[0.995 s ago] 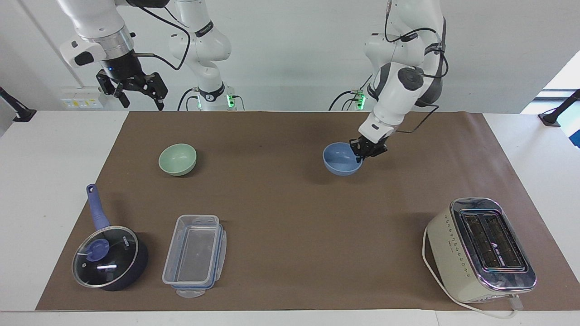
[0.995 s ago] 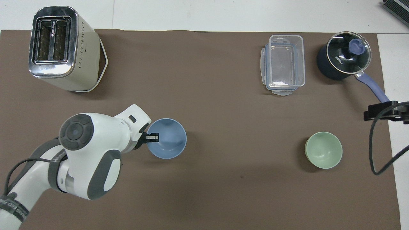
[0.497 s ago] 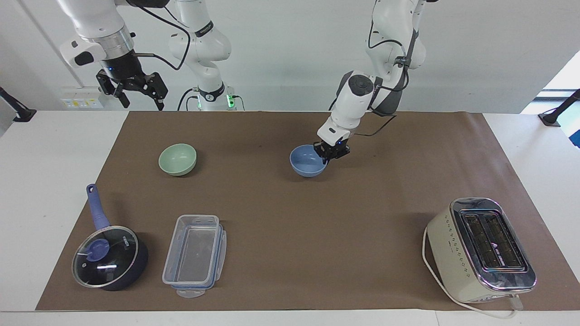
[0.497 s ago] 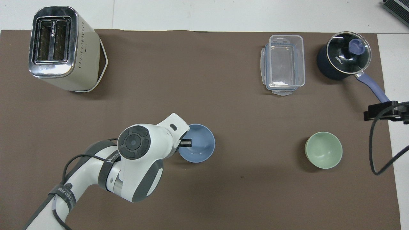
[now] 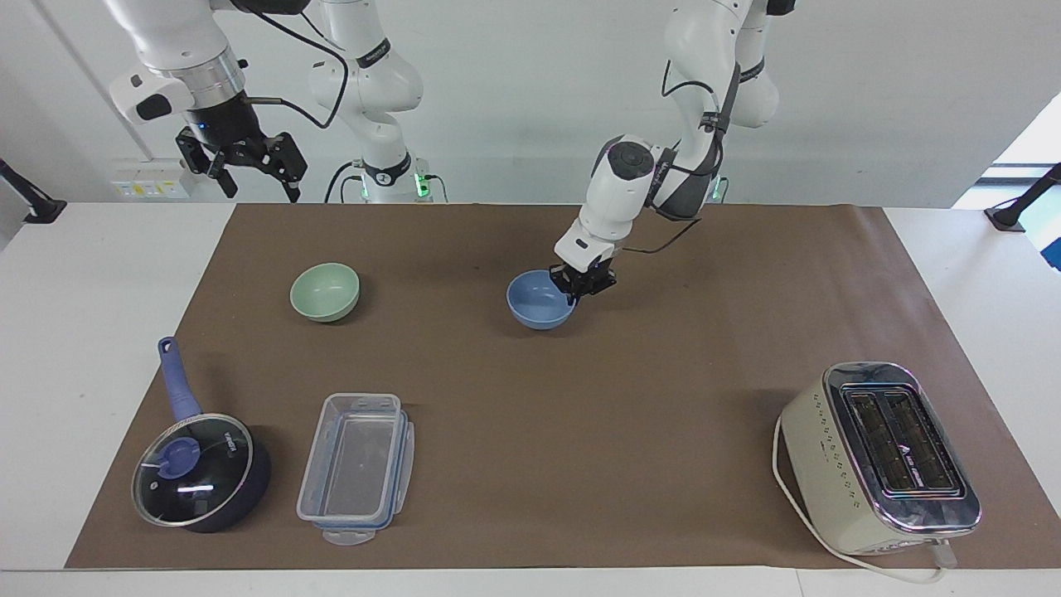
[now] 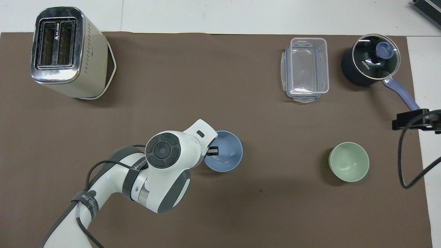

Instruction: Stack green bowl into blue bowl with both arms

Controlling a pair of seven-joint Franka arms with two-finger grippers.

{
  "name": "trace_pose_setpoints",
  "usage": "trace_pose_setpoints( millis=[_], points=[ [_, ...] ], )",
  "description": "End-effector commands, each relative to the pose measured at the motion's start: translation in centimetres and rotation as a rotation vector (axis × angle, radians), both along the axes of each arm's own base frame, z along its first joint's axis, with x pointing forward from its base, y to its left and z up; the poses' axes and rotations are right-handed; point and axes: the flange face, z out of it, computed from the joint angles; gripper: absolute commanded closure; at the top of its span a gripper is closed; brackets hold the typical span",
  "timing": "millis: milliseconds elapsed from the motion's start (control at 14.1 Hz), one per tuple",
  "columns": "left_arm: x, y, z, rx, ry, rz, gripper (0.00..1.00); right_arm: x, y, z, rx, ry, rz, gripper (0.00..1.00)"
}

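Observation:
The light blue bowl (image 5: 539, 302) (image 6: 225, 153) is near the middle of the brown mat, low over or on it; which one I cannot tell. My left gripper (image 5: 578, 292) (image 6: 213, 151) is shut on the bowl's rim, on the side toward the left arm's end. The pale green bowl (image 5: 325, 291) (image 6: 348, 161) rests upright on the mat toward the right arm's end, untouched. My right gripper (image 5: 247, 172) (image 6: 413, 120) hangs open high in the air at that end, apart from both bowls, and the right arm waits.
A cream toaster (image 5: 879, 458) (image 6: 67, 51) stands toward the left arm's end, farther from the robots. A clear plastic container (image 5: 356, 467) (image 6: 305, 69) and a dark blue saucepan (image 5: 199, 468) (image 6: 372, 63) with a glass lid lie farther out than the green bowl.
The left arm has carried the blue bowl along the mat toward the green bowl and the right arm's end. The right arm and the green bowl have not moved.

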Motion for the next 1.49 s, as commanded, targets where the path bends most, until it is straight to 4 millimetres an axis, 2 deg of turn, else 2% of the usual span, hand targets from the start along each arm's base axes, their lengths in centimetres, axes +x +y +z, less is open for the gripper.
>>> trace_pose_setpoints(
  millis=[0, 71, 142, 426, 497, 569, 640, 711, 924, 1137, 1279, 1421],
  points=[
    [0.3, -0.9, -0.6, 0.004, -0.001, 0.014, 1.00, -0.4, 0.0, 0.2, 0.022, 0.000, 0.007, 0.00],
    [0.3, -1.0, -1.1, 0.011, 0.008, 0.014, 1.00, -0.4, 0.0, 0.2, 0.022, 0.000, 0.007, 0.00],
    [0.2, -0.9, -1.2, 0.014, 0.013, 0.015, 0.93, -0.4, 0.0, 0.2, 0.020, 0.000, 0.007, 0.00],
    [0.2, -0.8, -1.0, 0.024, 0.013, -0.005, 0.26, -0.4, 0.0, 0.2, 0.020, 0.000, 0.007, 0.00],
    [0.2, -0.7, -0.9, 0.026, 0.011, -0.007, 0.04, -0.4, 0.0, 0.2, 0.022, 0.000, 0.007, 0.00],
    [0.2, -0.5, -0.7, 0.027, 0.012, -0.006, 0.00, -0.4, 0.0, 0.2, 0.022, 0.000, 0.007, 0.00],
    [0.3, -0.3, -0.3, 0.028, 0.010, -0.014, 0.00, -0.4, 0.0, 0.2, 0.022, 0.000, 0.007, 0.00],
    [0.5, 0.3, 1.0, 0.021, -0.001, -0.032, 0.00, -0.4, 0.0, 0.2, 0.022, 0.000, 0.007, 0.00],
    [1.3, 3.8, 4.5, 0.061, -0.006, -0.082, 0.00, -0.4, 0.0, 0.2, 0.022, 0.000, 0.007, 0.00],
    [1.7, 6.0, 6.7, 0.147, -0.047, -0.117, 0.00, -0.4, 0.0, 0.2, 0.020, 0.000, 0.007, 0.00],
    [3.3, 8.9, 8.2, 0.159, -0.073, -0.101, 0.00, -0.4, 0.0, 0.2, 0.022, 0.000, 0.007, 0.00],
    [5.3, 12.6, 11.0, 0.150, -0.118, -0.120, 0.00, -0.4, 0.0, 0.2, 0.022, 0.000, 0.007, 0.00]
  ],
)
